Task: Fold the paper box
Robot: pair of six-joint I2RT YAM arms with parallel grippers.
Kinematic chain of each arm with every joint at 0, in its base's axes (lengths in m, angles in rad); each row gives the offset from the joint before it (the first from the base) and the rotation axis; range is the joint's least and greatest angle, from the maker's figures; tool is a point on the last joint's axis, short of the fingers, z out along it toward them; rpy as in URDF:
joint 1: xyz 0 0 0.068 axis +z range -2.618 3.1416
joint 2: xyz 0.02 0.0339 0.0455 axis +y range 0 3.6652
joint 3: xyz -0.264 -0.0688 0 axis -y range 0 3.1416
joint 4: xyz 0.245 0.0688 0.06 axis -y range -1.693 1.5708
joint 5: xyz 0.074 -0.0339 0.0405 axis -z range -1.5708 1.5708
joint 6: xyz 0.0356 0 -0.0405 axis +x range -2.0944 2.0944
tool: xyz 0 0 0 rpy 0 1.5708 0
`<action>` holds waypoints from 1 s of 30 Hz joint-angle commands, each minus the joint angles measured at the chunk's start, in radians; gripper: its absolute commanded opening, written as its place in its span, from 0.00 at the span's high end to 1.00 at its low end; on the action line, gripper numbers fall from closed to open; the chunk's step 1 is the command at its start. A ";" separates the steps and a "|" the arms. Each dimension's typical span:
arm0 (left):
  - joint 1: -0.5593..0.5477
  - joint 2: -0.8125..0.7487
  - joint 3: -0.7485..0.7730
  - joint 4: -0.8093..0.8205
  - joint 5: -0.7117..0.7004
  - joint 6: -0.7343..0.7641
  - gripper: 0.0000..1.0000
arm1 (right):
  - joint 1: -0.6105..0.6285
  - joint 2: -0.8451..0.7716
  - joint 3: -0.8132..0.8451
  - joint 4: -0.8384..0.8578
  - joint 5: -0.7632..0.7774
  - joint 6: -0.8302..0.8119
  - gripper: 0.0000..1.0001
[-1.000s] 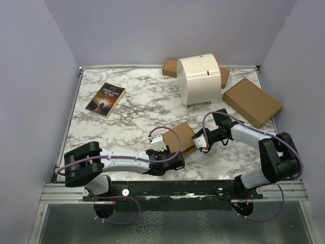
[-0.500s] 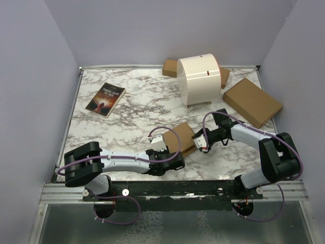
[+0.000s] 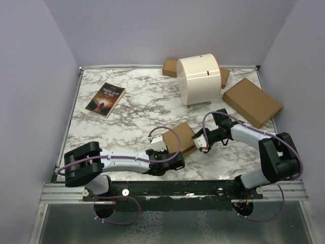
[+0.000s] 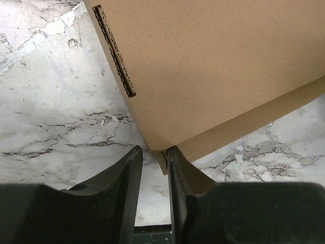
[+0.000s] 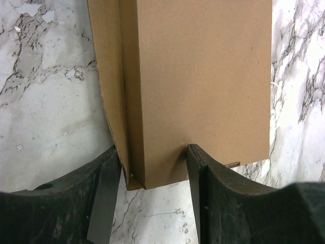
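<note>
A: Where is it?

B: On the marble table (image 3: 127,117), near the front edge, between the arms; the paper box (image 3: 179,137) looks mostly folded flat.

A: Grippers?

B: The right gripper (image 5: 153,151) clamps its end; the left gripper (image 4: 155,152) pinches a corner flap (image 4: 163,159); tucking seems left.

Paper box (image 3: 179,136) betw. L gripper (image 3: 163,146) & R gripper (image 3: 200,142); book (image 3: 105,99) back-left.

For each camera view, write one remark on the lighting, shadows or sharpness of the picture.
Top external view: soft, even light, only faint shadows on the table, sharp throughout. Left wrist view: the paper box softly lit, the fingers nearly black. Right wrist view: a soft shadow low on the box's face.
</note>
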 commanded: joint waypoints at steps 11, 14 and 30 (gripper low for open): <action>0.005 -0.003 0.002 -0.026 -0.015 -0.002 0.75 | 0.006 0.030 0.000 -0.059 0.002 0.010 0.48; 0.004 -0.004 0.001 -0.029 -0.014 -0.003 0.79 | 0.006 0.030 0.000 -0.060 0.001 0.010 0.48; 0.002 -0.009 0.005 -0.067 -0.001 0.020 0.67 | 0.006 0.034 0.002 -0.060 0.003 0.011 0.48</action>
